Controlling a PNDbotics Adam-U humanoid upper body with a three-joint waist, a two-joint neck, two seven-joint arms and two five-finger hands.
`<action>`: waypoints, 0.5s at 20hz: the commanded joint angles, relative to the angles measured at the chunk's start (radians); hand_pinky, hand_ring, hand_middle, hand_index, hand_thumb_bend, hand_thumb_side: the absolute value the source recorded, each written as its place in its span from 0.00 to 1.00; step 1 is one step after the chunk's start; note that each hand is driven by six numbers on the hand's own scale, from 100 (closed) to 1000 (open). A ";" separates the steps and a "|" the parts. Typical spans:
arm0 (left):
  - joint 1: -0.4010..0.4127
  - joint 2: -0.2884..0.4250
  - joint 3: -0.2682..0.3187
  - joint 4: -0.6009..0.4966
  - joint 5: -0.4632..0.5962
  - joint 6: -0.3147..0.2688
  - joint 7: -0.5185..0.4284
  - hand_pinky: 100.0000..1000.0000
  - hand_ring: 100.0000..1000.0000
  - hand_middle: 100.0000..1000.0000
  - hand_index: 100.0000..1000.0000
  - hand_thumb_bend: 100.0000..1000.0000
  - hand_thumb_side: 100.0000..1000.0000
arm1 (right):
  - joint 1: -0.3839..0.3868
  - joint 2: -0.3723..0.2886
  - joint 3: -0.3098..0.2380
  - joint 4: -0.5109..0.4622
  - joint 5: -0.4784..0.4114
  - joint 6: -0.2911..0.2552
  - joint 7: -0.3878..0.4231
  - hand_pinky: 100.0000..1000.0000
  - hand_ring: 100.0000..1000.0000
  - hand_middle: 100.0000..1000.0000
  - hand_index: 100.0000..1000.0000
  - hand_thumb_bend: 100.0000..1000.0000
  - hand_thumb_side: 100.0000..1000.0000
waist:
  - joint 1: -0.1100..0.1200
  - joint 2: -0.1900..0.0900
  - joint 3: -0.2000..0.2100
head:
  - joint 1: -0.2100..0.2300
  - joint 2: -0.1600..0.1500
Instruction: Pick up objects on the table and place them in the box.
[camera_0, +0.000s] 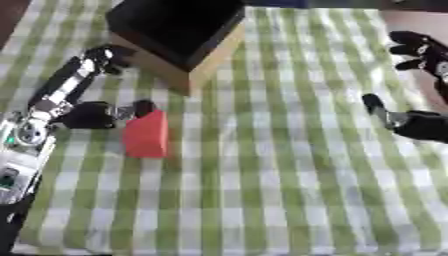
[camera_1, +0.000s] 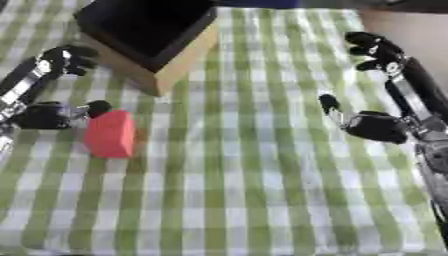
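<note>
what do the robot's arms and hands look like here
Both hands are black with chunky dark fingers: the left hand by the view's left edge, the right hand on the right. The left forearm shows silver-white segments between black sections; the right forearm looks mostly black with silver at the wrist.

We see left hand (camera_0: 87, 114): black fingers, silver segments along them, white-grey wrist housing with round silver joint. Right hand (camera_1: 378, 125): black palm, silver links, dark forearm.
</note>
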 joint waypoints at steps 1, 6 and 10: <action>-0.007 0.014 0.008 -0.014 -0.003 -0.002 -0.002 0.81 0.82 0.83 0.88 0.61 0.47 | -0.009 -0.015 -0.010 -0.013 -0.003 -0.001 0.001 0.73 0.87 0.92 0.96 0.23 0.10 | 0.003 -0.016 0.001 | -0.001 -0.006; -0.007 0.015 0.008 -0.014 -0.003 -0.002 -0.003 0.81 0.82 0.83 0.88 0.61 0.47 | -0.007 -0.015 -0.012 -0.013 -0.005 0.000 -0.001 0.73 0.86 0.92 0.96 0.23 0.11 | 0.002 -0.016 0.000 | -0.001 -0.005; -0.008 0.016 0.010 -0.015 -0.004 -0.002 -0.002 0.81 0.82 0.83 0.88 0.61 0.47 | -0.008 -0.015 -0.012 -0.012 -0.006 0.000 -0.002 0.73 0.86 0.92 0.96 0.23 0.11 | 0.002 -0.015 0.002 | -0.001 -0.008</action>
